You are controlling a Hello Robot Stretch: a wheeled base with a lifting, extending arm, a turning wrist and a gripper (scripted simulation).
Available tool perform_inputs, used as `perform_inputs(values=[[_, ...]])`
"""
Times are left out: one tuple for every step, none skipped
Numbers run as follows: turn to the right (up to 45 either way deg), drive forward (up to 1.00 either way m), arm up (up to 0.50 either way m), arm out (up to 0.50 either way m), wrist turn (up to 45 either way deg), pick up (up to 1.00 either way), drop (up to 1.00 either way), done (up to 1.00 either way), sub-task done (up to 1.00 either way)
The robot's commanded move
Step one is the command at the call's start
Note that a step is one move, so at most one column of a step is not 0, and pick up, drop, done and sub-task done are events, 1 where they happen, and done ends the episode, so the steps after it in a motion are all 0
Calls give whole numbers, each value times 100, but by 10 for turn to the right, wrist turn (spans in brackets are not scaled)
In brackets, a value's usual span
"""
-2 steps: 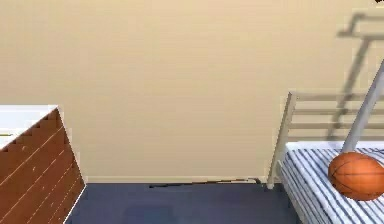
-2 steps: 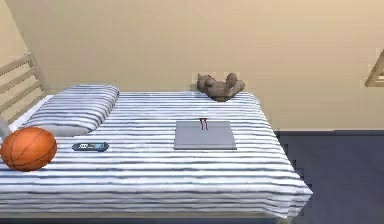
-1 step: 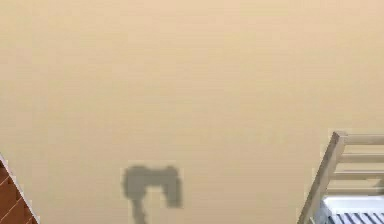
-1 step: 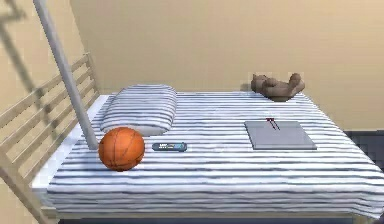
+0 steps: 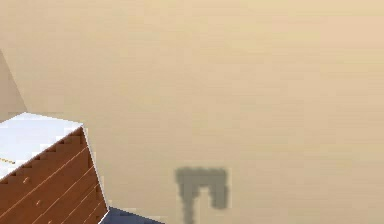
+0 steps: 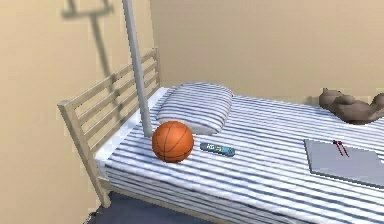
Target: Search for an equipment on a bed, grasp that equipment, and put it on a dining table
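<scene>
In the forward view I face a bare beige wall [image 5: 230,80], with a wooden dresser [image 5: 48,178] under a white top at the lower left. None of this bears on the job.

In the arm side view a bed [image 6: 265,185] with a striped cover lies alongside me, its slatted wooden headboard [image 6: 100,110] at the left. A basketball [image 6: 172,140] rests on the cover just in front of the pillow [image 6: 195,103], and I take it for the equipment I am after. A small flat remote-like thing [image 6: 217,150] lies just beside the ball. A closed grey laptop [image 6: 345,160] and a teddy bear [image 6: 350,103] lie well apart from it toward the right. A thin grey pole [image 6: 135,60] comes down from the top and ends behind the ball.

I cannot tell the state of my end effector.

By my judgement the search is done, since the ball is found and sits on the bed. The grasp is not yet made, and the trip to the dining table and the putting down on that surface are all to come.
</scene>
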Motion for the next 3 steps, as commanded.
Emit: perform_inputs(values=[[0, 0, 50, 0, 0, 0, 0, 0, 0], [0, 0, 26, 0, 0, 0, 0, 0, 0], [0, 0, 0, 46, 0, 0, 0, 0, 0]])
